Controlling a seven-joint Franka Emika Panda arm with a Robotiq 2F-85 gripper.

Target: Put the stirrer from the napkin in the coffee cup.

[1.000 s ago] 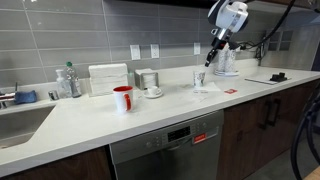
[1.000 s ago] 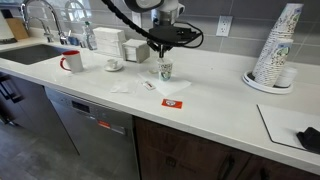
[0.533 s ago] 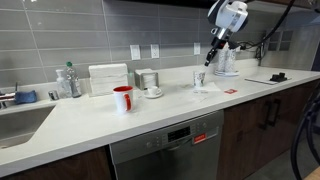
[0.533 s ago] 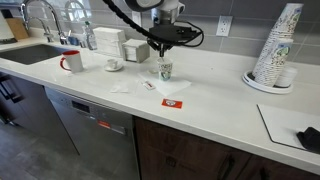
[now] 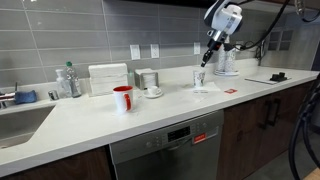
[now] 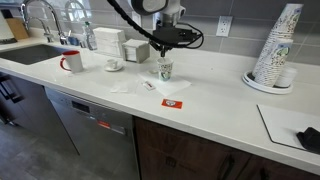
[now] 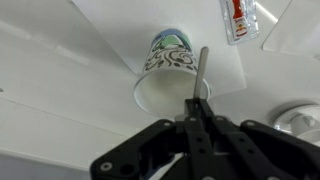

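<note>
Gripper: fingers pressed together on the stirrer, no gap visible between them in the wrist view.
Gripper position: above the counter and over the coffee cup in both exterior views, clear of the cup's rim.
Stirrer: thin straight stick that runs out from the fingertips. In the wrist view it crosses the right side of the cup's mouth. Whether its far end is inside the cup cannot be determined. It is faintly visible in the exterior views.
Coffee cup: upright, mouth open, printed pattern on the outer wall. It stands on the napkin. It is also visible in both exterior views.
Napkin: flat white sheet on the counter, extending towards the counter's front edge from the cup in both exterior views.
Red packet: flat on the counter just beside the napkin, also seen in an exterior view.
Red mug: upright, well apart from the coffee cup.
White cup with saucer: between the red mug and the coffee cup, nearer the wall.
Stack of paper cups: on a round tray, well apart from the gripper.
</note>
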